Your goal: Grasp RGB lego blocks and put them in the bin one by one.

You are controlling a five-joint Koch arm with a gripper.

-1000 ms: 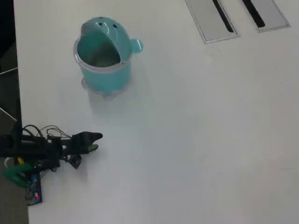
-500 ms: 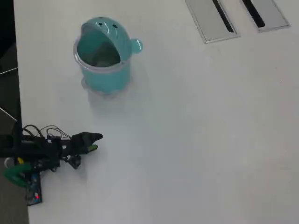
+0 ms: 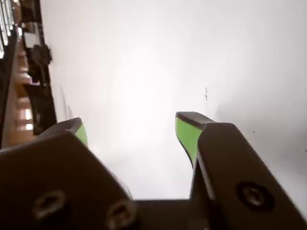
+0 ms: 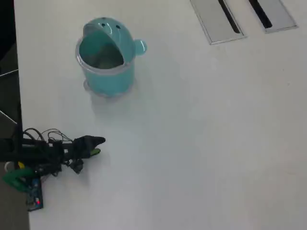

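Observation:
The round teal bin stands at the upper left of the white table in the overhead view, its domed lid swung back. My gripper rests low near the table's left edge, well below the bin. In the wrist view the gripper is open: two green-lined fingers stand wide apart over bare white tabletop with nothing between them. No lego blocks show in either view.
Two flat grey slotted panels lie at the table's top right. The arm's base, wires and a green clamp sit at the left edge, where the table ends against dark floor.

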